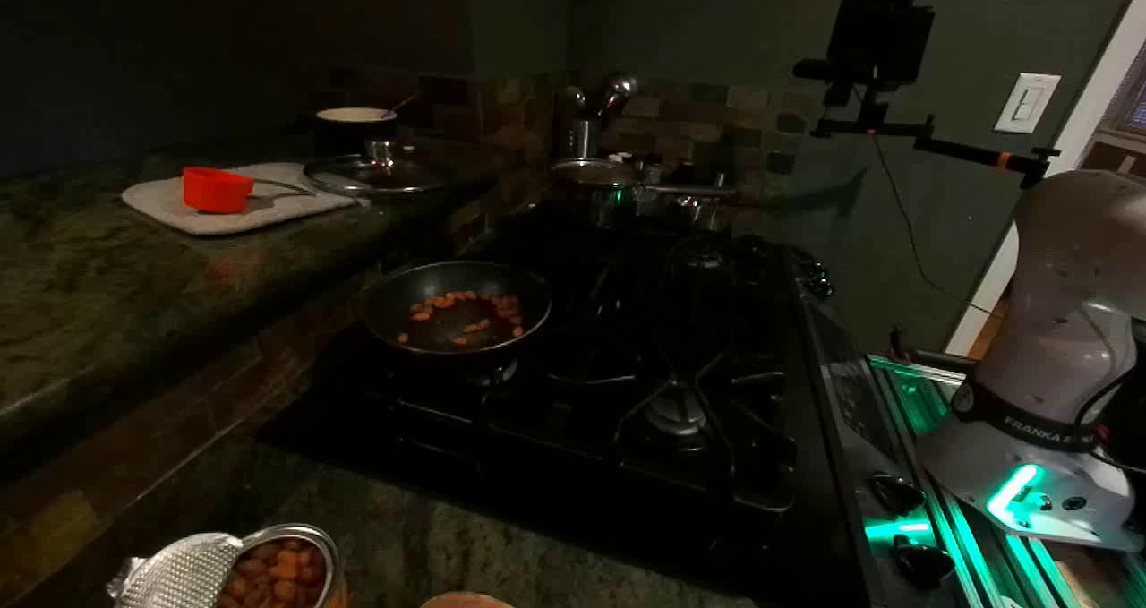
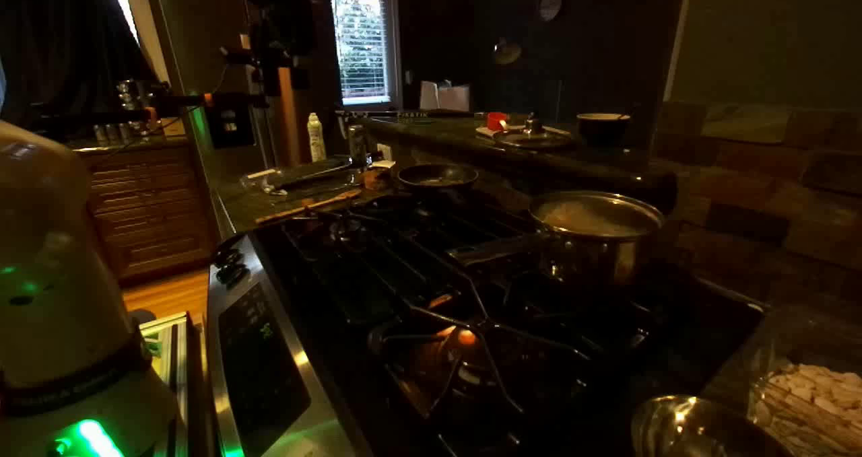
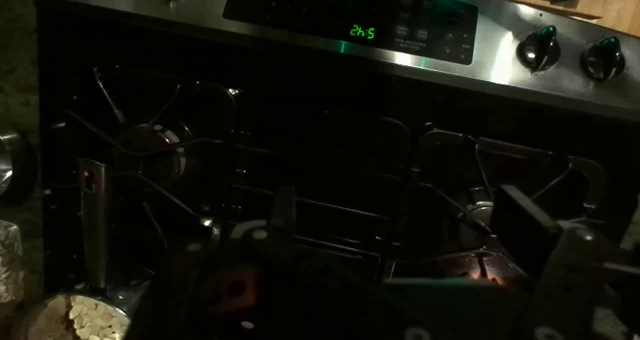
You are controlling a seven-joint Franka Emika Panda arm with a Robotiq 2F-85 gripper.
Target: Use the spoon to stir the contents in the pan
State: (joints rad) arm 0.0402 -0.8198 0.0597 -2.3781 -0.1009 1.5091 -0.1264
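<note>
In an exterior view, a shallow, dark-bottomed round pan (image 1: 439, 277) on the stove (image 1: 573, 411) holds scattered reddish-brown chunks (image 1: 461, 299). In an exterior view, a wooden spoon (image 2: 310, 207) lies near it. Wrist view: the gripper (image 3: 402, 207), fingers (image 3: 522, 230) spread wide, hangs over burner grates (image 3: 515, 148), apart from pan and spoon.

We have a black stovetop (image 1: 591, 492) carrying the pan (image 1: 457, 278) and a steel pot (image 2: 599, 258). On the granite counter (image 1: 394, 514) beside it we find an opened can (image 1: 334, 556), and a wooden spoon (image 2: 310, 206) lies along the edge where counter and stovetop meet. Our raised ledge (image 1: 89, 299) bears a pale mat (image 1: 210, 223), a dark bowl (image 1: 356, 133) and, at the mat's edge, a glass lid (image 1: 394, 180).
</note>
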